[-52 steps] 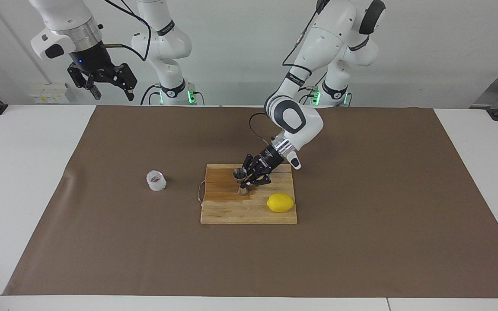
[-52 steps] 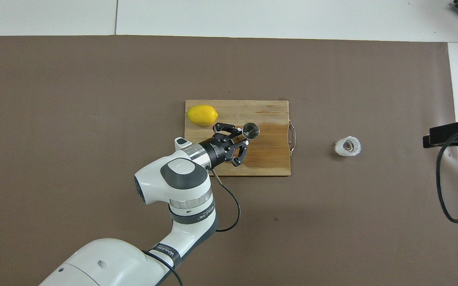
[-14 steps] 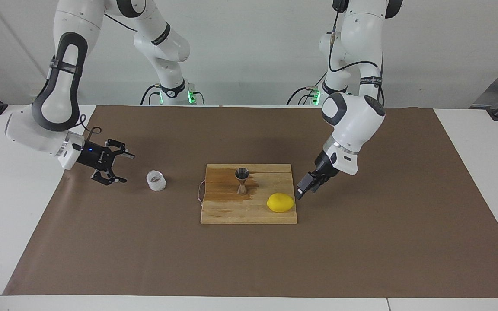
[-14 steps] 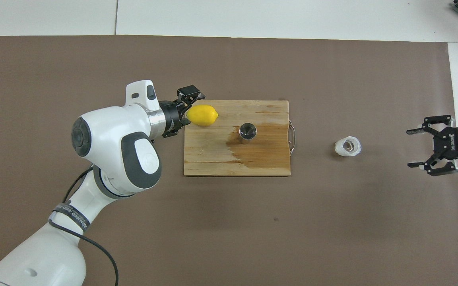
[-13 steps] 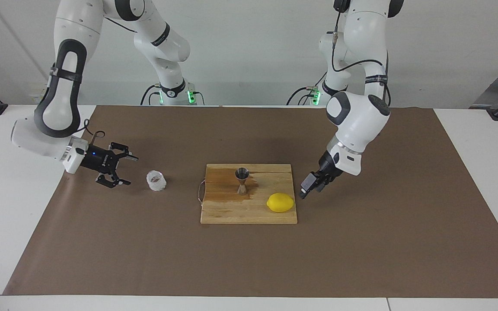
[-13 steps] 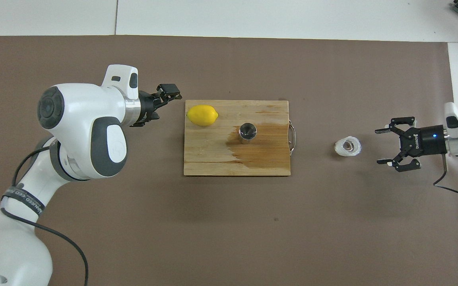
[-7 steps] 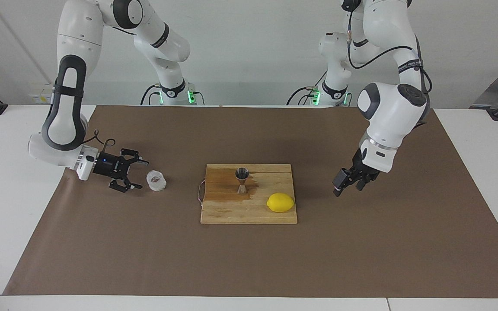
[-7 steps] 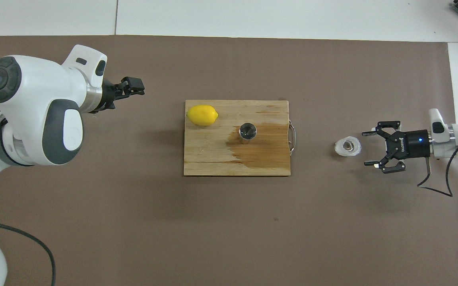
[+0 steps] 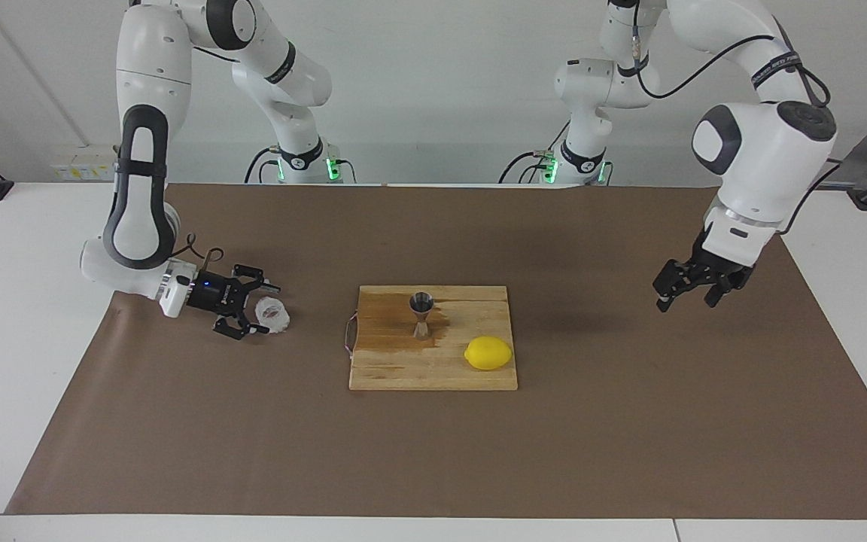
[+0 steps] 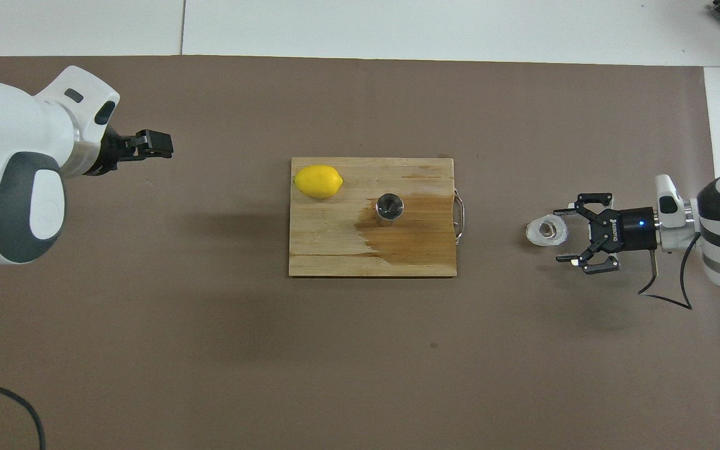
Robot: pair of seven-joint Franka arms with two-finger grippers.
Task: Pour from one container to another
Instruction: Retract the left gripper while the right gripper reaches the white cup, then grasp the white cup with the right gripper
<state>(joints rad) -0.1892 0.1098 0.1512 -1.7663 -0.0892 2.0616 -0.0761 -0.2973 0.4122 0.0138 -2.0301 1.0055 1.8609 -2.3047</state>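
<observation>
The clear faceted cup (image 9: pixel 272 316) (image 10: pixel 545 230) stands on the brown mat toward the right arm's end of the table. My right gripper (image 9: pixel 269 308) (image 10: pixel 559 235) lies low and sideways, open, with the cup at the mouth of its fingers; nothing is gripped. The steel jigger (image 9: pixel 421 314) (image 10: pixel 390 206) stands upright on the wooden cutting board (image 9: pixel 403 370) (image 10: pixel 329 250). My left gripper (image 9: pixel 680 292) (image 10: pixel 157 144) hangs open and empty above the mat toward the left arm's end, well away from the board.
A yellow lemon (image 9: pixel 488 353) (image 10: pixel 317 181) lies on the board's corner toward the left arm's end. A dark wet patch (image 10: pixel 410 240) spreads over the board around the jigger. A metal handle (image 10: pixel 459 215) sticks out of the board toward the cup.
My right gripper has come down to the cup. My left gripper has drawn away from the board and lemon toward its own end of the table. Cup and jigger have not moved.
</observation>
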